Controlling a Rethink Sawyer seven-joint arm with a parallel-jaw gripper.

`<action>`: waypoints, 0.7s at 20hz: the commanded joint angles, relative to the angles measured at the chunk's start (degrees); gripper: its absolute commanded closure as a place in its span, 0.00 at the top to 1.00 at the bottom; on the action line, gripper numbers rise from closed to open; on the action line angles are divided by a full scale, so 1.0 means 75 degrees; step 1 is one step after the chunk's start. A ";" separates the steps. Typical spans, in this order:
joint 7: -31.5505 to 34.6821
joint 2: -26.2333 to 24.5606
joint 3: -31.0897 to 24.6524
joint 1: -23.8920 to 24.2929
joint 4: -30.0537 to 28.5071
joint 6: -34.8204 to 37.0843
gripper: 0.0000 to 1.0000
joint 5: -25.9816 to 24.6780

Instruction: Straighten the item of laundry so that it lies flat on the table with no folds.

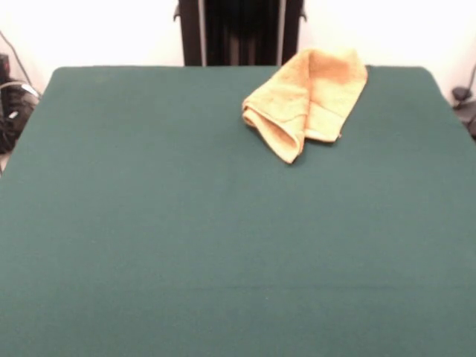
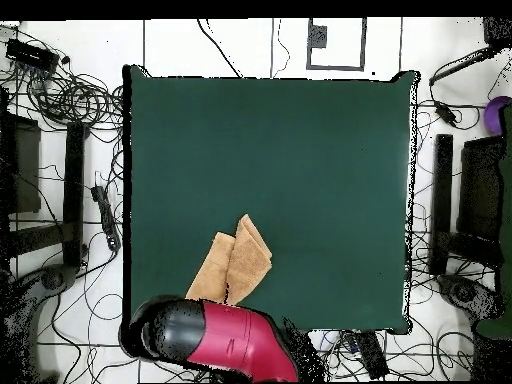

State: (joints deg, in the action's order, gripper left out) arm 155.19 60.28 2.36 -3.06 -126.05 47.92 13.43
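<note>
Looking for the gripper yields nothing: only the red arm (image 2: 225, 340) shows, drawn back, its grip state open. Just beyond it the towel (image 1: 309, 97) lies folded double at the table (image 1: 186, 238) edge, awaiting straightening.

Small mustard-orange terry towel (image 1: 309, 100): soft looped cloth, nubbly matt pile, flatter stitched hems along edges, folded layers. Large rectangular dark green cloth-covered table (image 1: 186, 238): plain woven fabric, matt, smooth, faint creases only. Red and black robot arm (image 2: 215, 340) in overhead view: hard moulded shell, smooth, glossy, highlights on rounded black end. White floor (image 2: 230, 45) around table: smooth tiles, dark seams.
</note>
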 commanded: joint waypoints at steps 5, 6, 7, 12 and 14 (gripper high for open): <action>-0.1368 -0.0505 -0.0507 0.0704 0.1402 -0.1112 1.00 -0.2235; -0.1208 -0.0824 -0.0647 0.0793 0.1227 -0.1743 1.00 -0.2149; -0.0783 -0.1196 -0.0664 0.0716 0.1084 -0.2594 1.00 -0.2244; 0.1434 -0.2990 -0.0006 -0.0363 0.1287 -0.5228 1.00 -0.2245; 0.1389 -0.3384 0.0014 -0.0438 0.1332 -0.5741 1.00 -0.2110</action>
State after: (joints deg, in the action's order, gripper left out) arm 155.18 49.79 3.99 -2.02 -117.85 18.16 -1.83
